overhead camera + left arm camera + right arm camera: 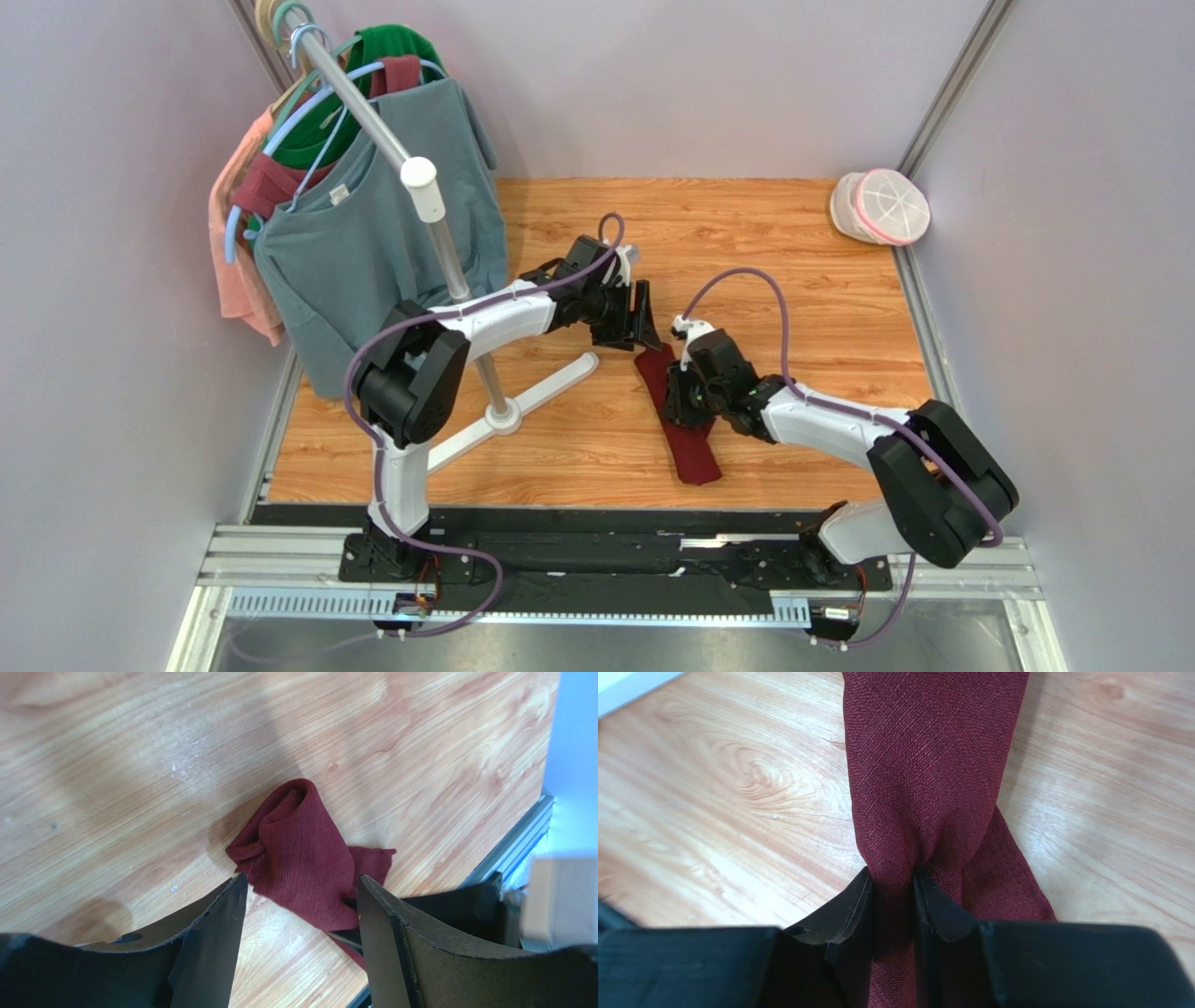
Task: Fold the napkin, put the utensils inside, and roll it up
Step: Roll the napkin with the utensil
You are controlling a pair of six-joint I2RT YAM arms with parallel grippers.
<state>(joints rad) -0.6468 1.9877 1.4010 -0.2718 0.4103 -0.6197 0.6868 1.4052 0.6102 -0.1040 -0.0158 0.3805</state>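
The maroon napkin [683,427] lies rolled into a long narrow bundle on the wooden table, running from the middle toward the near edge. My right gripper [683,399] is shut on it; in the right wrist view the cloth [927,770] is pinched between the two fingers [894,876]. My left gripper [645,325] is open just above the roll's far end; in the left wrist view that end [302,854] lies between and beyond the spread fingers [300,882]. The fork is hidden.
A white T-shaped rack base [526,399] with a metal pole [449,252] stands at the left, hung with shirts [372,238]. A pink-and-white round container [881,207] sits at the far right corner. Grey walls enclose the table.
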